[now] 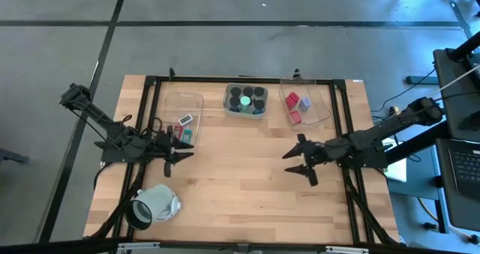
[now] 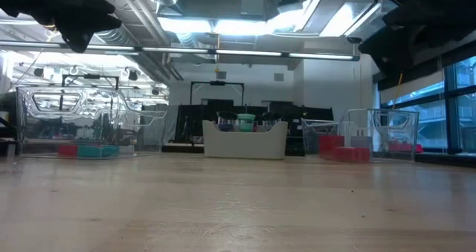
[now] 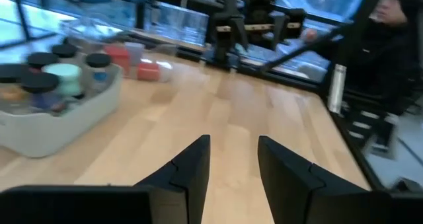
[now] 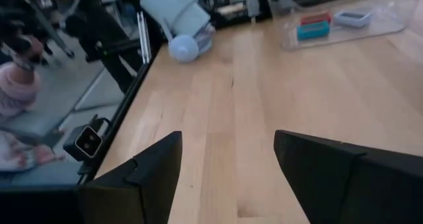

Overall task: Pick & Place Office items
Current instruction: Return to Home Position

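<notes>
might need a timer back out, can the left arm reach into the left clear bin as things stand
Probably yes: the left gripper, open, hovers beside the left clear bin, and nothing stands between them.

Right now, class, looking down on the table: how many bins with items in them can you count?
3. The left clear bin holds flat rectangles. The white tub in the middle holds black cylinders. The right clear bin holds red blocks. None looks hidden.

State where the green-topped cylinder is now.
In the high view, the green-topped cylinder stands among black cylinders in the white tray at the table's far edge, between the two clear trays.
</notes>
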### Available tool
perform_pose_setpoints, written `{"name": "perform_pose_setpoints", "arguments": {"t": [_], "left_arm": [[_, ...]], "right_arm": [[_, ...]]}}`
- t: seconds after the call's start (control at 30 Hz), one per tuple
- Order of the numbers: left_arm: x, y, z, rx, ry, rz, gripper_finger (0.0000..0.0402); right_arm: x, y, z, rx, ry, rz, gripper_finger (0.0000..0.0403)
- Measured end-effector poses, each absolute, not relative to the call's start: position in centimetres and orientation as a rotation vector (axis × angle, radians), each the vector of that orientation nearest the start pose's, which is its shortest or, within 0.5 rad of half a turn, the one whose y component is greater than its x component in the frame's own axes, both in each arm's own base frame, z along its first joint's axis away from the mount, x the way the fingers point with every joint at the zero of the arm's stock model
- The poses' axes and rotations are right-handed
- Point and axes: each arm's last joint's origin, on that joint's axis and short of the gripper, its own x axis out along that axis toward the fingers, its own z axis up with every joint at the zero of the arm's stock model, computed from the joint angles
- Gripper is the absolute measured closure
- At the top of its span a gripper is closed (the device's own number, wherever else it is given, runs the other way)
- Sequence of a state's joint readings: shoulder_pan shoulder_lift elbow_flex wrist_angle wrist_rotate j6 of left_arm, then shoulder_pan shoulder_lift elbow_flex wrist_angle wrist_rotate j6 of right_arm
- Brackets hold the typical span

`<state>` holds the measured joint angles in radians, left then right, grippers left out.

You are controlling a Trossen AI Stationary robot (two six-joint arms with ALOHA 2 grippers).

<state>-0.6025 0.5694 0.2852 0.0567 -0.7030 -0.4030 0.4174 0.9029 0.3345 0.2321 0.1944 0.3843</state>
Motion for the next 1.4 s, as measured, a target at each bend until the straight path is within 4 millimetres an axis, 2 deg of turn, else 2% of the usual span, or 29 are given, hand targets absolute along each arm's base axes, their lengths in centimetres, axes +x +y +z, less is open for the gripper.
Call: {"name": "perform_pose_setpoints", "arguments": {"t": [0.3, 0.57, 1.0, 1.23, 1.4], "left_arm": [[12.3, -6.0, 21.5, -0.247, 0.142, 0.197, 0.0279], [12.3, -5.8, 21.3, -0.21, 0.147, 0.262, 0.0279], [12.0, -5.5, 20.3, -0.232, 0.192, 0.359, 0.0279], [12.3, -5.3, 19.7, -0.187, 0.153, 0.551, 0.0279], [12.8, -5.4, 18.9, -0.105, 0.178, 0.631, 0.0281]], "right_arm": [[13.8, 4.8, 18.8, 0.3, 0.221, 0.164, 0.0158], [12.1, 3.8, 18.1, 0.303, 0.121, 0.16, 0.0158], [11.2, 2.8, 16.2, 0.324, 0.109, 0.125, 0.0158], [11.4, 2.1, 16.1, 0.311, 0.104, 0.063, 0.0158], [11.4, 1.3, 15.6, 0.312, 0.138, -0.071, 0.0158]]}}
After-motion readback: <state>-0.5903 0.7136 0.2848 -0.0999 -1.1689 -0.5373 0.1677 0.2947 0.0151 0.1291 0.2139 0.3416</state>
